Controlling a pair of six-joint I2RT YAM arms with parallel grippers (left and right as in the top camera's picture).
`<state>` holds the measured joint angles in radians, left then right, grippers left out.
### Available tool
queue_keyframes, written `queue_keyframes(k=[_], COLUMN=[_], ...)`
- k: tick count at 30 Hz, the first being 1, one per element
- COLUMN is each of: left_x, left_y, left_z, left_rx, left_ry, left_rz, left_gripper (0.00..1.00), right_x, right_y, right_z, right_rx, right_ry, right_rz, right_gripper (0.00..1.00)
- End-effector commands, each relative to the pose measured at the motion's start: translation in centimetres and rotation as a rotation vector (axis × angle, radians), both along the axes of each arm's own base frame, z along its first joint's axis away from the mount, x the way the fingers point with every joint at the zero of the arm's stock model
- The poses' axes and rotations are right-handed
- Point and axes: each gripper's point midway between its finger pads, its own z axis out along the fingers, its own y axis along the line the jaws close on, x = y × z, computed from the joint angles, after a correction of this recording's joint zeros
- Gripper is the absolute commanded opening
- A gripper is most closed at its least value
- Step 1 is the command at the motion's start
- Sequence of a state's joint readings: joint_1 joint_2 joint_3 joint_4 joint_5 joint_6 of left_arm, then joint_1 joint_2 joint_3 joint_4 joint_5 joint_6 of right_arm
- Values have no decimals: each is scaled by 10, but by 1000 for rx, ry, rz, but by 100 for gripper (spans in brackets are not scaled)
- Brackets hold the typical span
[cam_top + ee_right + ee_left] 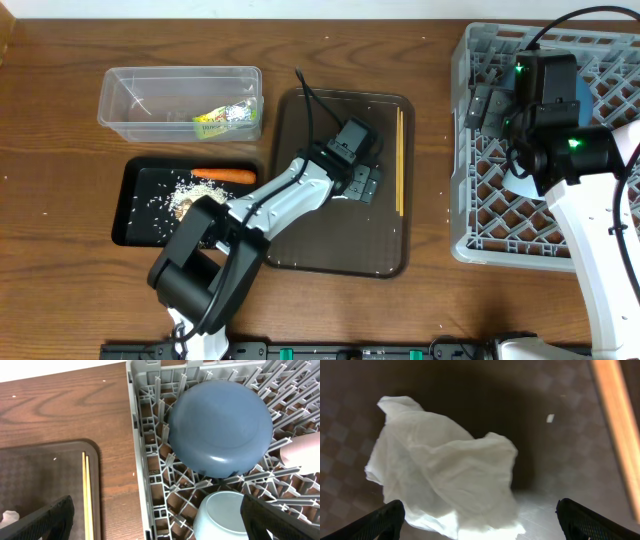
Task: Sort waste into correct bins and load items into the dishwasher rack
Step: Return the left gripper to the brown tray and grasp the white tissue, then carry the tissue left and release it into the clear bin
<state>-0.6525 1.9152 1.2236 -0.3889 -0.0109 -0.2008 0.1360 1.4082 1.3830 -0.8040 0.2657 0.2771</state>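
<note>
Crumpled white tissue lies close before the wide-open, empty left pincer.

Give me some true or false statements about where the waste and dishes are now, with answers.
The orange carrot lies in the shallow black rectangular tray. True.
The thin wooden chopsticks are in the large grey plastic dishwasher rack. False: they lie on the dark brown serving tray.
The large dark blue bowl sits bottom-up in the rack. True.
The left end effector is shut on the crumpled white tissue. False: it is open above it.
The clear rectangular plastic tub is empty. False: a crumpled white-and-green wrapper lies in it.
</note>
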Motion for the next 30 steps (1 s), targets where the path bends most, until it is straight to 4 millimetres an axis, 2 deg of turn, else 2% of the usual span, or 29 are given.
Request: queue_keyframes(k=[1, 4, 7, 10, 15, 16, 17, 18, 20, 23, 25, 28, 30], left_x=[12, 14, 15, 16, 16, 16, 16, 16, 19, 29, 35, 45, 54], left_y=[5, 8, 8, 7, 7, 7, 7, 6, 10, 19, 23, 31, 45], left_z=[-4, -9, -9, -9, -9, -9, -9, -9, -5, 15, 36, 82, 119], left_rx=[54, 73, 73, 69, 68, 68, 69, 68, 83, 116, 108, 38, -35], left_ry=[-37, -40, -43, -49, -49, -49, -49, -50, -71, -144, -197, -285, -352], left_rz=[3, 9, 11, 11, 11, 11, 11, 11, 23, 58, 84, 138, 216], left_gripper=[98, 94, 74, 64, 37, 25, 10, 6, 6, 6, 6, 6, 6], right_x=[0, 0, 0, 0, 0, 0, 0, 1, 0, 0, 0, 0, 0], right_y=[-4, -4, -4, -4, -4, -4, -4, -4, -4, -4, -4, -4, -4], right_z=[6, 6, 6, 6, 6, 6, 6, 6, 6, 6, 6, 6, 6], right_rx=[-15, -15, -15, -15, -15, -15, -15, -15, -15, -15, -15, -15, -15], right_ry=[-12, -12, -12, -12, -12, -12, -12, -12, -12, -12, -12, -12, -12], right_rz=[-8, -7, -8, -8, -7, -8, -7, -7, -7, -8, -8, -8, -7], right_gripper=[99, 99, 99, 99, 99, 99, 99, 99, 99, 99, 99, 99, 99])
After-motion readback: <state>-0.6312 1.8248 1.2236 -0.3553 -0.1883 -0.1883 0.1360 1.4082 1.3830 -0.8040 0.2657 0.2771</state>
